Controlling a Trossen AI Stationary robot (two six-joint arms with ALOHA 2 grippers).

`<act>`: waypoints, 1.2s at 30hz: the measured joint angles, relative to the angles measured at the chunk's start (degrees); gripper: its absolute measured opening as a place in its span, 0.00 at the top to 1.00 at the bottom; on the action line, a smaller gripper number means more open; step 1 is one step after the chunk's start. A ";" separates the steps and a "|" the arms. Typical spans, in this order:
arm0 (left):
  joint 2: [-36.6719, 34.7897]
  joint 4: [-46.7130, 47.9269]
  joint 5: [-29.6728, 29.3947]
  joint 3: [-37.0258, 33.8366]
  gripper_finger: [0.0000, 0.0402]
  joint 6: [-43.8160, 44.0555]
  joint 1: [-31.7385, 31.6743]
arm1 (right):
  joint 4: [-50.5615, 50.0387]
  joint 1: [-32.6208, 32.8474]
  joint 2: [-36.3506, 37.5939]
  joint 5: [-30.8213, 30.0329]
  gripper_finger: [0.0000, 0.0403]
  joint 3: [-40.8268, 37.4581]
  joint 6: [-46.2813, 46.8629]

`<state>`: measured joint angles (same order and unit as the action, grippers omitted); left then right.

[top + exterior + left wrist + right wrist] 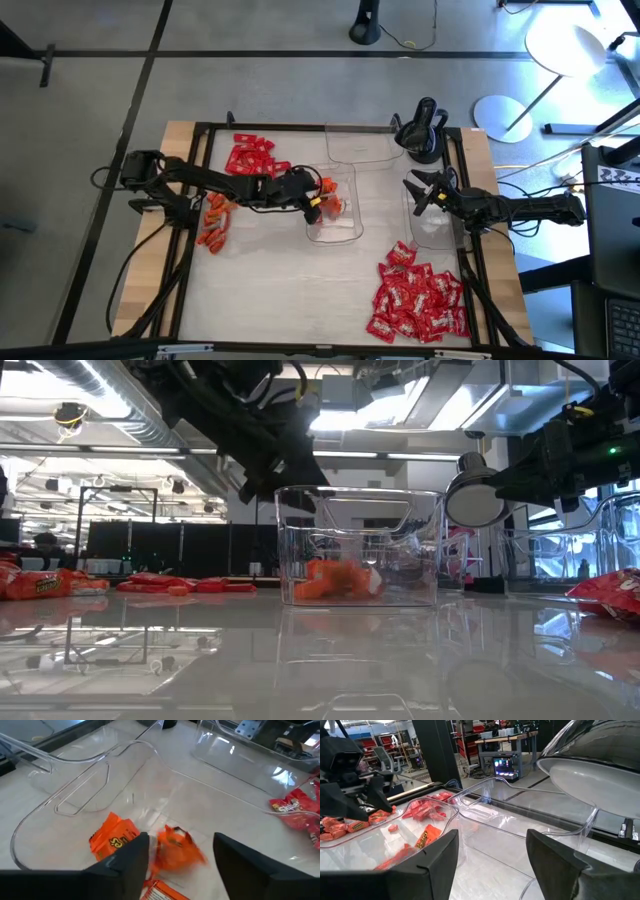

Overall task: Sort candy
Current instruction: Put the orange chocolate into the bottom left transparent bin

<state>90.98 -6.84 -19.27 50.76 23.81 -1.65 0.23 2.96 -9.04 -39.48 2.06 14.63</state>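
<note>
My left gripper [318, 207] stands open over a clear tray [345, 232] in the table's middle. In the left wrist view an orange candy [176, 851] shows blurred between and beyond the open fingers [131, 857], above the tray floor. Two more orange candies [113, 840] lie in that tray, and the low view shows orange candy [340, 578] on its floor. An orange pile [213, 218] and a red pile [250, 156] lie on the table at the left. A red pile with white marks [418, 300] lies near right. My right gripper [418, 190] waits open and empty at the right.
A second clear tray [360, 146] stands at the far side, and a third [432, 228] under my right gripper [492, 837]. A black frame [200, 130] runs around the table. A lamp head [474, 500] shows near the right arm. Bare tabletop lies at the near middle.
</note>
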 joint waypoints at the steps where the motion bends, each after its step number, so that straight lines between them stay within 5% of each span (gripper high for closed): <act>1: 0.00 -0.03 0.01 0.00 0.44 -0.04 -0.02 | 0.00 0.00 0.00 0.00 0.43 0.00 0.00; 11: -8.94 10.12 0.04 0.00 0.39 -0.18 0.87 | -0.05 0.00 0.00 0.00 0.43 0.01 -0.05; 19: -20.20 43.10 0.02 0.01 0.40 19.50 3.11 | -0.08 0.00 -0.11 -0.83 0.43 0.01 -0.11; 26: -21.16 70.12 0.02 0.00 0.40 36.62 4.79 | -0.11 0.00 -0.11 -1.03 0.43 0.01 -0.13; 36: -20.33 75.77 3.45 -5.22 0.40 49.44 4.63 | -0.07 0.00 -0.11 -1.03 0.43 0.01 -0.13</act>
<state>70.65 68.93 -15.82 45.54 73.24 2.98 0.16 2.96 -9.15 -40.51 2.07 14.50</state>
